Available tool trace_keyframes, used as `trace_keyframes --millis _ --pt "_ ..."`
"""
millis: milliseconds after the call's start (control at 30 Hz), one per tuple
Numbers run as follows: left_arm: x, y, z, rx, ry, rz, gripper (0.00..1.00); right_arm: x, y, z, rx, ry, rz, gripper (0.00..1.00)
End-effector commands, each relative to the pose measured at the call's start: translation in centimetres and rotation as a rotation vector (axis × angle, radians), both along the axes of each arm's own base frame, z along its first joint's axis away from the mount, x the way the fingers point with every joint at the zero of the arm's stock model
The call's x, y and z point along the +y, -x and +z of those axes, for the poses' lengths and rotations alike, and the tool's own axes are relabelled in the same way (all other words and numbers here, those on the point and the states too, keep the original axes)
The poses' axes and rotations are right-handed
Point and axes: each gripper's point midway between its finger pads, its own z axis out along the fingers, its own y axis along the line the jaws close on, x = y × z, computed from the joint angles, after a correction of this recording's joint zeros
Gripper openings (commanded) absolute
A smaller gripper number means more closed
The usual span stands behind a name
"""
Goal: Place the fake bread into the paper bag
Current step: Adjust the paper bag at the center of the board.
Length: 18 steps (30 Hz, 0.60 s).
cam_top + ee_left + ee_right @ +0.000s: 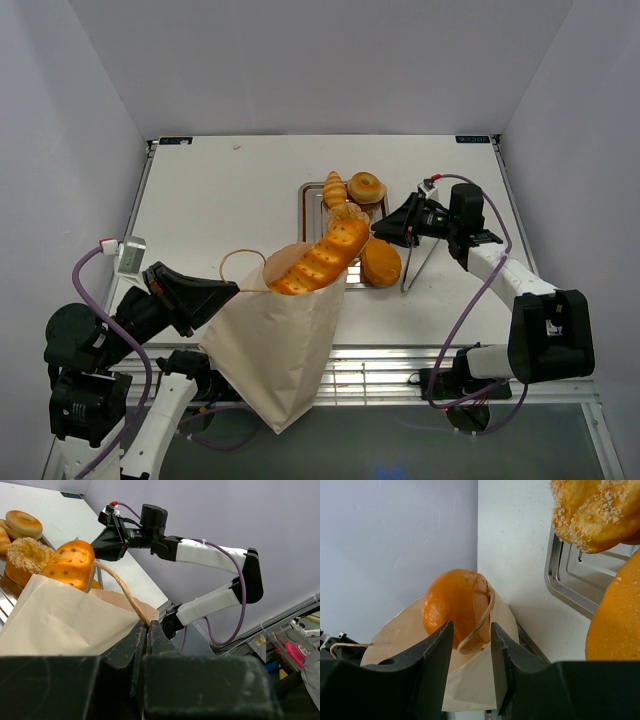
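**Loaf** (322, 257): long, scored, golden. Its lower end is in the bag's mouth and its upper end sticks out toward 1 o'clock. That upper end lies just beside the right claw, at the claw's 9 o'clock; whether they touch cannot be told.

**Bag** (275, 345): pale tan paper, tilted, mouth toward 12 o'clock, base hanging past the table's near edge. One cord handle (120, 587) runs to the left claw.

**Left claw** (148, 630): closed, pinching the bag's cord handle, at the bag's 9 o'clock.

**Right claw** (471, 625): fingers parted, nothing between them, aimed at the loaf's end.

**Roll** (381, 262): round, at the right claw's 6 o'clock, just beside the loaf.

**Tray** (308, 200): silver, at the bag's 12 o'clock. It carries a bagel (367, 187), a ridged piece (334, 188) and a seeded piece (346, 211).

**Table** (220, 190): white.
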Motion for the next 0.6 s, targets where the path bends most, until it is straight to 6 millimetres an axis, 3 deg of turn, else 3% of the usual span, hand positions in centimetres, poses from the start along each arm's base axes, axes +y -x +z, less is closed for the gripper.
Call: trace_keyframes --millis 0,567 --pt "0.1 0.2 0.9 -0.039 0.01 0.005 0.0 0.6 0.1 0.6 -0.027 -0.026 0.034 0.42" --pt "0.0 0.4 1.2 -0.045 0.011 -0.003 0.0 2.6 0.0 0.6 0.019 -0.085 0.075 0.36"
